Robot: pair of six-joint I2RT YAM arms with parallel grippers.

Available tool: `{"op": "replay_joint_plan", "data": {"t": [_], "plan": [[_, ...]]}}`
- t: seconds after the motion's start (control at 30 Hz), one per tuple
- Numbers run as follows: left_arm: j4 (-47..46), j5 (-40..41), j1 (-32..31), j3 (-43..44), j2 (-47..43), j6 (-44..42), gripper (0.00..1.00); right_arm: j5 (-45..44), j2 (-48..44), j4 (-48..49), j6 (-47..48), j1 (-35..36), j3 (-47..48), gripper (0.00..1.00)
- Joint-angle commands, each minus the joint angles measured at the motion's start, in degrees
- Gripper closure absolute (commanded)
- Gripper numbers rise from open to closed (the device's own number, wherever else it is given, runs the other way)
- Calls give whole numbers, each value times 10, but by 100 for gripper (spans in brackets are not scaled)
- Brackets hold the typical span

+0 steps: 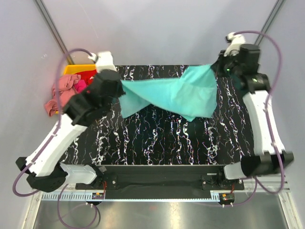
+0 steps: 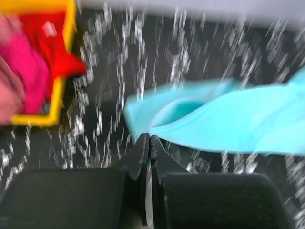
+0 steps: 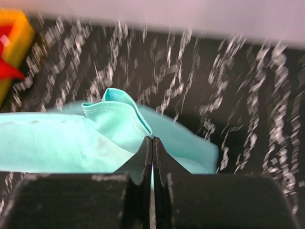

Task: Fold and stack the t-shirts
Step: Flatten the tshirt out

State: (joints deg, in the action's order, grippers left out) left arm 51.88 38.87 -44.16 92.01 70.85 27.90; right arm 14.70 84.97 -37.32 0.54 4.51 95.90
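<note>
The turquoise-teal t-shirt (image 1: 174, 93) hangs stretched above the back of the black marbled table (image 1: 157, 138), held between both arms. My left gripper (image 1: 119, 86) is shut on its left end; the left wrist view shows the jaws (image 2: 149, 139) pinching the cloth edge (image 2: 224, 119). My right gripper (image 1: 218, 66) is shut on its right end; the right wrist view shows the jaws (image 3: 152, 140) closed on a hem of the shirt (image 3: 86, 143). The salmon pink (image 1: 59, 93), magenta (image 1: 81, 86) and red (image 1: 88, 75) t-shirts lie bunched in and over the bin.
The yellow plastic bin (image 1: 71, 69) stands at the table's back left corner, also in the left wrist view (image 2: 57, 102). Grey walls close in behind. The arm bases sit on a rail at the near edge.
</note>
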Motion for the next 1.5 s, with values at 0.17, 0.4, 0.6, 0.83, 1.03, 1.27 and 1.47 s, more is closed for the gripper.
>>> {"op": "replay_joint_plan", "data": {"t": [0.17, 0.4, 0.6, 0.83, 1.03, 1.27, 1.47], "plan": [[-48, 13, 2, 201, -31, -114, 100, -122, -217, -16, -33, 1, 115, 100], [-147, -324, 2, 93, -190, -55, 100, -99, -346, -57, -48, 1, 154, 100], [-183, -492, 2, 86, -242, 5, 100, -60, -422, -88, -70, 1, 220, 100], [-120, -465, 2, 150, -220, -6, 100, -95, -437, -86, -65, 1, 241, 100], [-58, -309, 2, 164, -156, -57, 100, -132, -406, -26, -30, 1, 136, 100], [-157, -68, 9, 76, -51, -166, 100, -138, -330, 148, -18, 1, -31, 100], [-350, -92, 71, 76, 42, -272, 100, -145, -147, 216, 18, 1, 60, 100]]}}
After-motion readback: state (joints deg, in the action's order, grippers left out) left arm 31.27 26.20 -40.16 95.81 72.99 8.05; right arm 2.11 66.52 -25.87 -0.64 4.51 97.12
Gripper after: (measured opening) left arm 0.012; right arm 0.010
